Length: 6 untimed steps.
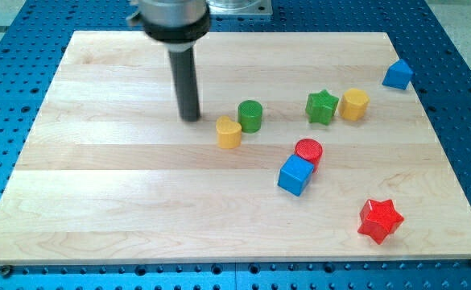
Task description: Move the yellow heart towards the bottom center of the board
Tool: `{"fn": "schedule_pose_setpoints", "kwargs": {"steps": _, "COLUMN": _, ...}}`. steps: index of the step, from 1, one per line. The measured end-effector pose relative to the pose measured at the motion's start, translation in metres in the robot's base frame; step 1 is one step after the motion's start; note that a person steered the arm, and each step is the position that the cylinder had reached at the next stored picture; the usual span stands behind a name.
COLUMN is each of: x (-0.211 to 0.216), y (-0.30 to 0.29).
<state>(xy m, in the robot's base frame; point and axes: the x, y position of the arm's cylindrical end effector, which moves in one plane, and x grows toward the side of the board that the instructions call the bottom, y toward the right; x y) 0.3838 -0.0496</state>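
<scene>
My tip (190, 118), a bare rod with no hand, is moving just up-left of the yellow heart (229, 132), ready to push it toward the board's (98, 217) bottom edge

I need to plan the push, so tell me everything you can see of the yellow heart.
The yellow heart is a small, matte, plastic-looking block lying flat on the wooden board, near the middle. The green cylinder sits right against its upper right side, touching or nearly so. My tip is just to its upper left, with a small gap between them.
</scene>
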Motion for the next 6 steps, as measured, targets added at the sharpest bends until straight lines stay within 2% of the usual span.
{"fn": "schedule_pose_setpoints", "kwargs": {"steps": 1, "x": -0.005, "y": 0.083}}
{"fn": "schedule_pose_setpoints", "kwargs": {"steps": 2, "x": -0.001, "y": 0.097}}
{"fn": "schedule_pose_setpoints", "kwargs": {"steps": 4, "x": 0.107, "y": -0.01}}
{"fn": "schedule_pose_setpoints", "kwargs": {"steps": 5, "x": 0.109, "y": -0.026}}
{"fn": "schedule_pose_setpoints", "kwargs": {"steps": 6, "x": 0.138, "y": -0.026}}
